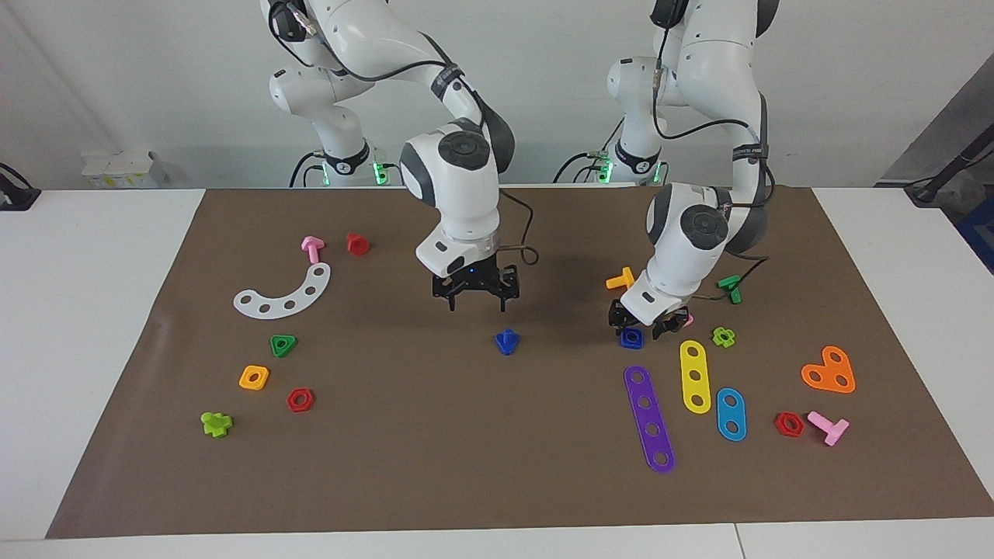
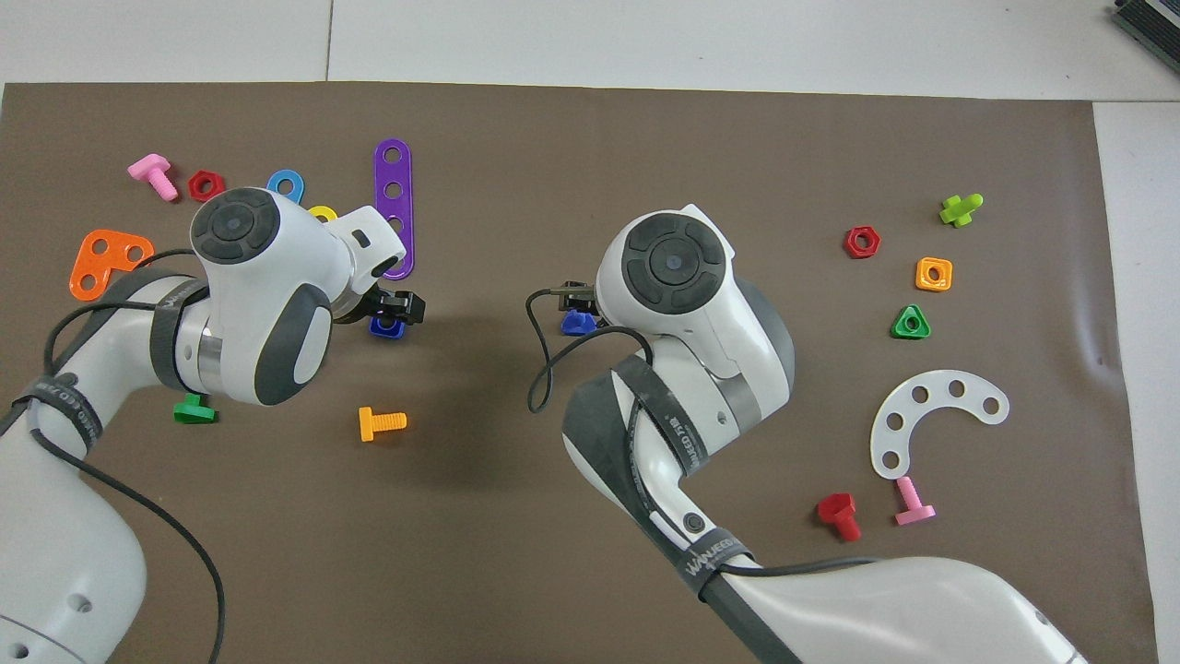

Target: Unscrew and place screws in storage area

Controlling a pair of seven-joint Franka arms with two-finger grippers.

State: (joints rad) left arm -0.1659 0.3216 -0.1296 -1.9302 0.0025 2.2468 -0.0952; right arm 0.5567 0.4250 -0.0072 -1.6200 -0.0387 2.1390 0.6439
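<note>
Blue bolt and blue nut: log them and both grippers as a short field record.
blue bolt: lies on the brown mat, mid-table, free
blue nut: on the mat, beside the purple strip
right gripper: open, over the mat well above the blue bolt, holding nothing
left gripper: open, down around the blue nut

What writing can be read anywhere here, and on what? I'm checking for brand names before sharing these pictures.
"WANJEED" (last letters uncertain): white print on the black strap low on the right arm, overhead view.
Too blurred to read: white print on the upper strap of the right arm.
Too blurred to read: white print on the strap of the left arm.
Nothing else shows any readable text, number or sign.
</note>
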